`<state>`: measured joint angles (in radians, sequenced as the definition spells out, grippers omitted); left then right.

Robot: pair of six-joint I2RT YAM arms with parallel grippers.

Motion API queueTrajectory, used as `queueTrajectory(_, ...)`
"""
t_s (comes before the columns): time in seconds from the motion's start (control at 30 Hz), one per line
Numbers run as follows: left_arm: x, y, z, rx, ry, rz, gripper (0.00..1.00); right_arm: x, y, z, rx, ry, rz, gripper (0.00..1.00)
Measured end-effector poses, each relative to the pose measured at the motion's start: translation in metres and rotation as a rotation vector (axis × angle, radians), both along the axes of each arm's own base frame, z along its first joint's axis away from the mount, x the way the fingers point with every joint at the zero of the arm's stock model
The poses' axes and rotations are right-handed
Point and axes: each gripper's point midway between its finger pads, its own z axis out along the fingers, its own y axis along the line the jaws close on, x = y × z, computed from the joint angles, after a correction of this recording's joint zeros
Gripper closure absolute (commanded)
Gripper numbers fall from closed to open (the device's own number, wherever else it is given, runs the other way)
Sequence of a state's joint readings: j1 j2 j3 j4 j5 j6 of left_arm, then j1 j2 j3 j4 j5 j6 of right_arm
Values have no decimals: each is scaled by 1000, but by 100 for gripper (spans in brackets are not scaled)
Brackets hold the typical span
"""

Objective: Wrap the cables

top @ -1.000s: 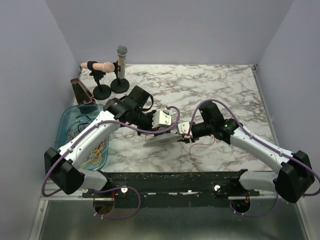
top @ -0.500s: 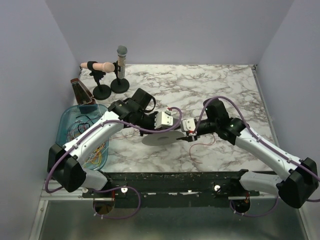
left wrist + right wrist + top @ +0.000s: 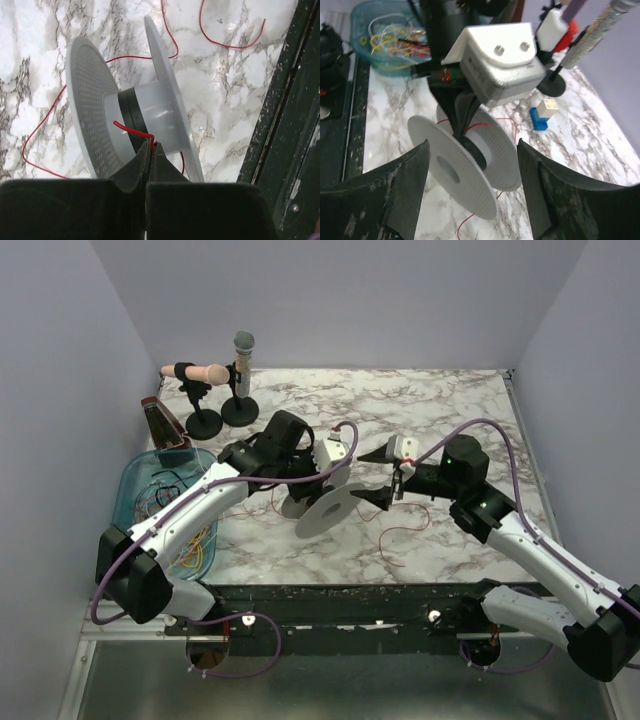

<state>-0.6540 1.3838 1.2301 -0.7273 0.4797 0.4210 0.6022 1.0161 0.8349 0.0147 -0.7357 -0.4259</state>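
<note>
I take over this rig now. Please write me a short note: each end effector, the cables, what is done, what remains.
Left end effector: shut on the red cable, right at the hub of the spool, which is tipped on edge.
Right end effector: open, facing the spool, holding nothing.
Done: hardly any winding; most of the red cable lies loose on the table.
Left: wind it up; other cables wait in the blue bin.

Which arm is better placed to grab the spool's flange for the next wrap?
Right. The right gripper is open and empty, facing the spool; the left gripper is shut on the red cable at the hub, so it probably cannot let go.
</note>
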Motion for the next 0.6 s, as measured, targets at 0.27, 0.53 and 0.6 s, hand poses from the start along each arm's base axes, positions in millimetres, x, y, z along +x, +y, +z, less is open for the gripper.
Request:
queueTrajectory(0.27, 15, 10, 3, 38, 5, 173, 100, 27, 0, 28, 173, 143, -189, 10)
queueTrajectory(0.53, 16, 18, 21, 25, -41, 209, 100, 65, 21, 21, 176, 310, -261, 34)
queueTrajectory(0.6, 16, 18, 21, 21, -43, 210, 100, 68, 27, 19, 195, 375, -261, 36)
